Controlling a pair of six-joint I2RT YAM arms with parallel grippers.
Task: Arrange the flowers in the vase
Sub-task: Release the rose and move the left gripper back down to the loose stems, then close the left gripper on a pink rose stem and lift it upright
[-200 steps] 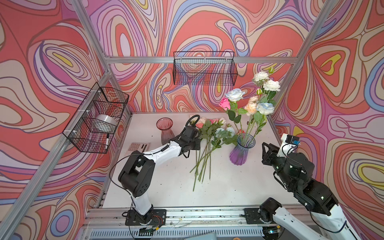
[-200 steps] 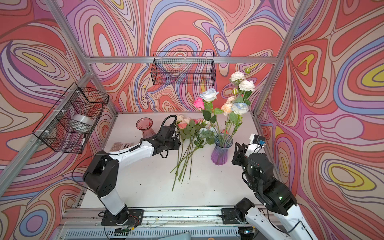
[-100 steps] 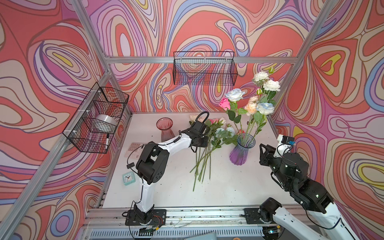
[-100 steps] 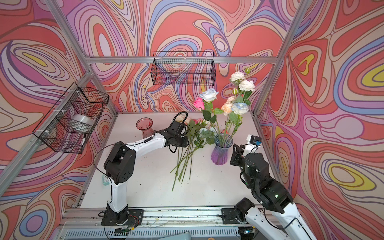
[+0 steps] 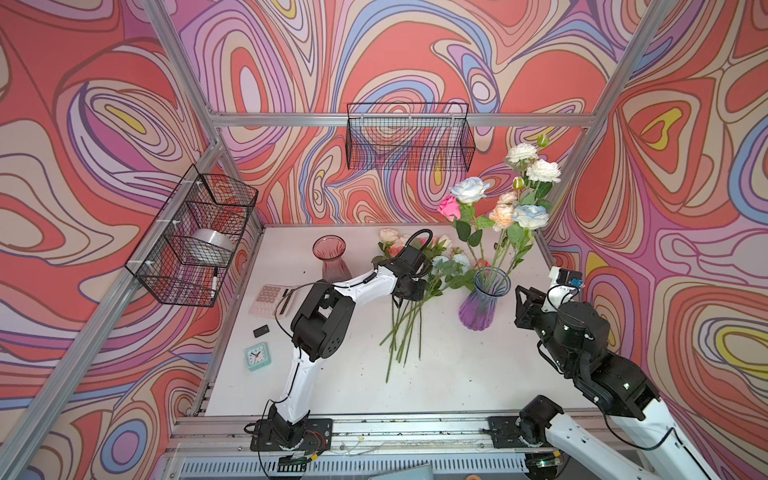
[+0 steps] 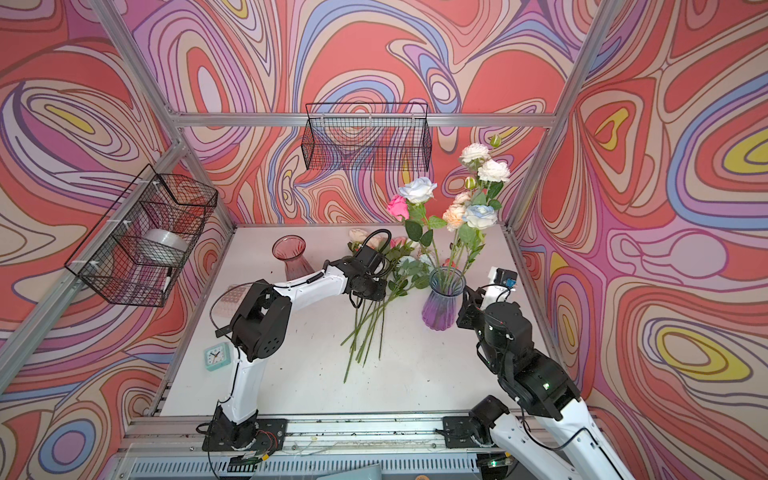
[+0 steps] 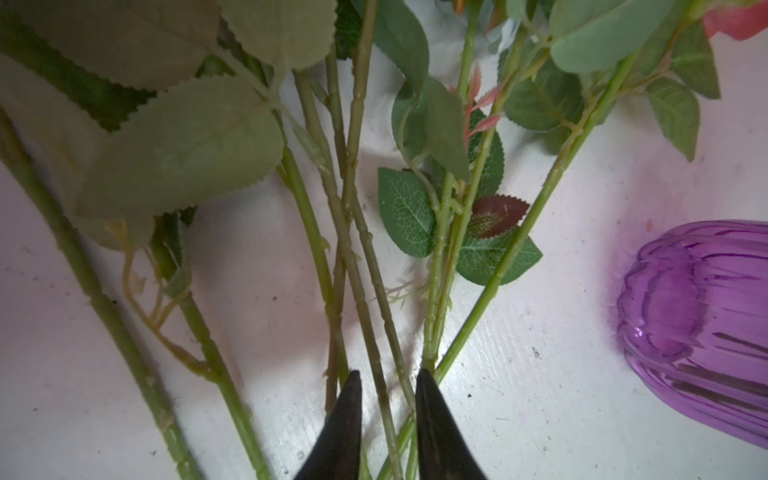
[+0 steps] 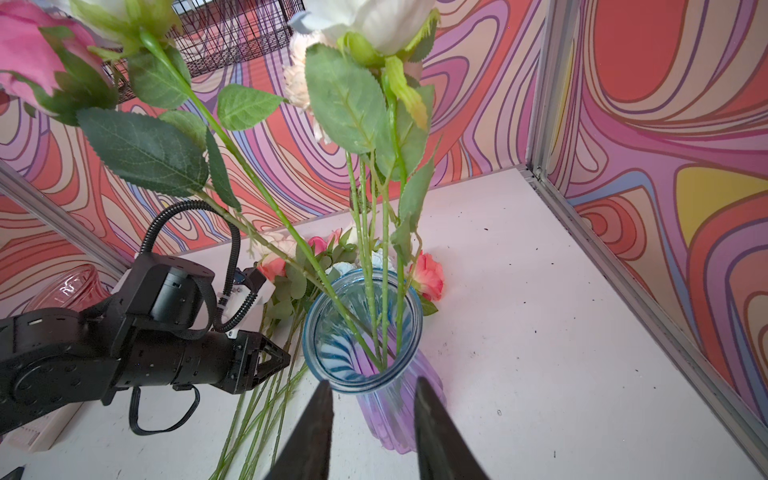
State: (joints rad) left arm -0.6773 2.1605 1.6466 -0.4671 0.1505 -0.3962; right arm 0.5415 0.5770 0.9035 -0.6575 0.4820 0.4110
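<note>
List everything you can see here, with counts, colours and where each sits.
Purple vase: one, purple glass, right of table.
Flowers in vase: several; white, blue, pink, peach; upright.
Loose flowers: several, green-stemmed, lying mid-table.
Pink vase: one, pink glass, back left.
Calculator: one, pink, left edge.
Clock: one, teal, front left.
Wire baskets: two, black, on walls.
Tape roll: one, clear, left basket.
Table: one, white.
Left gripper: one, black, open around loose stems.
Right gripper: one, black, open beside purple vase.

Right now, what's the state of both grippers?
Left gripper: open, jaws either side of loose flower stems, nothing gripped.
Right gripper: open, empty, just short of the purple vase.
</note>
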